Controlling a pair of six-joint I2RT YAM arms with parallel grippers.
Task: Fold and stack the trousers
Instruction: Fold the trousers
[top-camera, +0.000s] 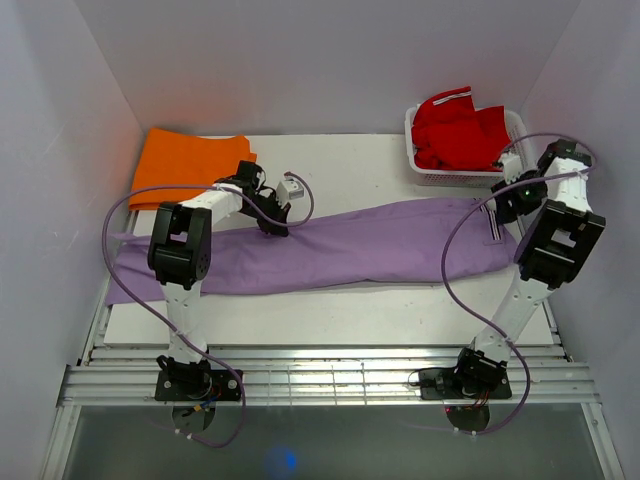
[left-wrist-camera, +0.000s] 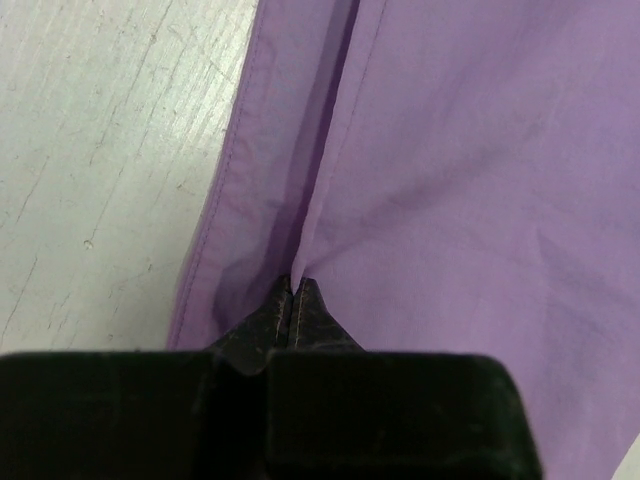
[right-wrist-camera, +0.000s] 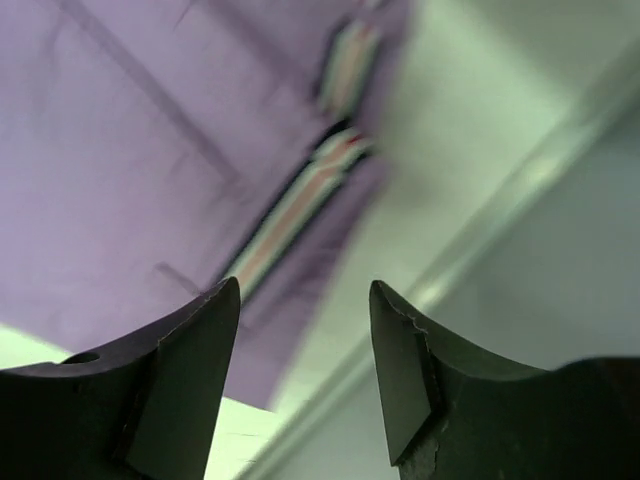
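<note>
The lilac trousers (top-camera: 330, 250) lie stretched left to right across the white table (top-camera: 350, 170), waistband with its white stripes at the right end (top-camera: 492, 222). My left gripper (top-camera: 272, 226) is shut, pinching a fold of the trousers' upper edge; in the left wrist view the fabric (left-wrist-camera: 470, 170) rises into the closed fingertips (left-wrist-camera: 296, 290). My right gripper (top-camera: 507, 200) is open and empty, held above the waistband end; the right wrist view shows the striped waistband (right-wrist-camera: 290, 215) below and beyond the spread fingers (right-wrist-camera: 305, 290).
A folded orange garment (top-camera: 190, 165) lies at the back left. A white basket (top-camera: 425, 165) with a red garment (top-camera: 458, 130) stands at the back right. White walls close in on three sides. Metal rails run along the near table edge (top-camera: 330, 375).
</note>
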